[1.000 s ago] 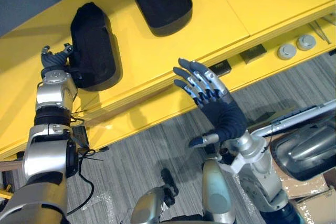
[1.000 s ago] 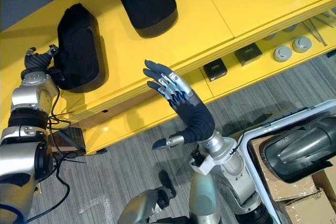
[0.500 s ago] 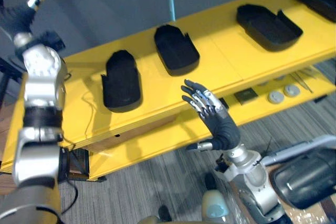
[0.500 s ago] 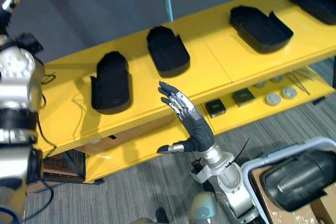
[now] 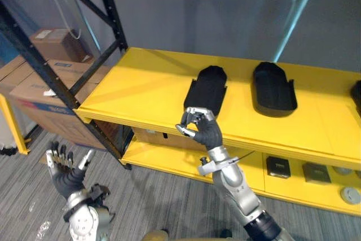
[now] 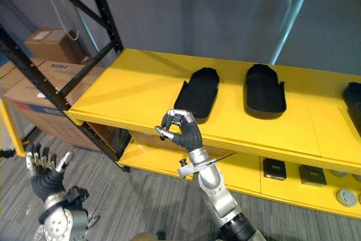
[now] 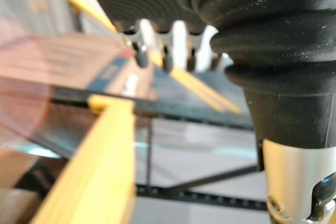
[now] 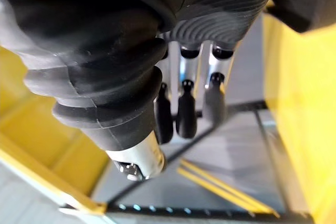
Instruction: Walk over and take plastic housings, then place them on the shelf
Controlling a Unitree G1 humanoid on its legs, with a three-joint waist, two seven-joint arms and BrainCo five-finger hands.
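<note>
**Left hand [image 5: 69,176] raised, right hand [image 5: 204,132] curled**

We log the left hand over the floor [image 5: 146,201], its fingers spread apart. The right hand's fingers now curl together, empty, at the front edge of the yellow shelf [image 5: 141,91]. Beyond it, black plastic housings [image 5: 206,90] lie on the shelf.

Right hand [image 5: 205,132] curled (left hand [image 5: 70,177] splayed)

No print can be read anywhere (the white label [image 5: 49,92] on the cardboard box [image 5: 35,104] is too small)
</note>
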